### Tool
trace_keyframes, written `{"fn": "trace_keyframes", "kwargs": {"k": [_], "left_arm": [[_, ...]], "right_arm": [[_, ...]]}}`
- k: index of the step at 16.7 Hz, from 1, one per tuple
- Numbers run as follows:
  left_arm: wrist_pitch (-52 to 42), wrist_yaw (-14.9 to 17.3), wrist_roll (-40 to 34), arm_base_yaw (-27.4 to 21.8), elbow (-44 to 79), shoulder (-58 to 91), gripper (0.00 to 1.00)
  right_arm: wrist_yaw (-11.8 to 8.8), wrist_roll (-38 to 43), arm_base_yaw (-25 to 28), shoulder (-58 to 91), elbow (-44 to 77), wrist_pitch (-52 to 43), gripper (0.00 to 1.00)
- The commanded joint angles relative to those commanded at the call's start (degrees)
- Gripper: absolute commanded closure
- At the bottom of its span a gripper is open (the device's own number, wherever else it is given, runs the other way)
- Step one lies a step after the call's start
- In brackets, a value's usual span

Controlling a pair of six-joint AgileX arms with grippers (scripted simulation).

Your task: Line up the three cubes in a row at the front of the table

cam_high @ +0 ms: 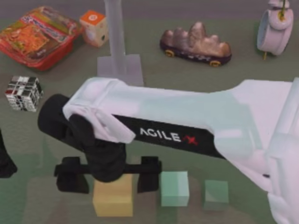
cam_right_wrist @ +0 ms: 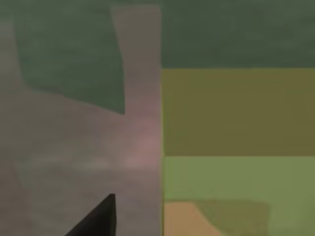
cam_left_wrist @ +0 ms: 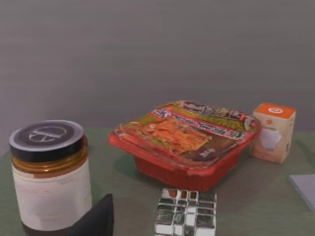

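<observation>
Three cubes, yellow (cam_high: 112,200), pale mint (cam_high: 174,188) and dull green (cam_high: 216,195), sat in a row under my right gripper (cam_high: 108,175), its fingers spread wide above the yellow.

The right gripper (cam_high: 108,175) covers the far part of the yellow cube (cam_high: 112,200), and its arm blocks the table (cam_high: 28,140) behind. The left gripper (cam_high: 4,161) is cut off at the left edge, so its fingers can't be read. The jar (cam_left_wrist: 49,177) loses its base at the frame edge, as does the chequered cube (cam_left_wrist: 186,212). The clock (cam_high: 275,25) is clipped at the far right corner.
</observation>
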Motion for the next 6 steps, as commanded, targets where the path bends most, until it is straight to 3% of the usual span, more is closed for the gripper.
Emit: {"fn": "trace_keyframes", "kwargs": {"k": [6], "left_arm": [[0.00,0.00,0.00,0.00,0.00,0.00,0.00]], "right_arm": [[-0.02,-0.14,0.28,-1.74,8.16,-10.03,0.00]]}}
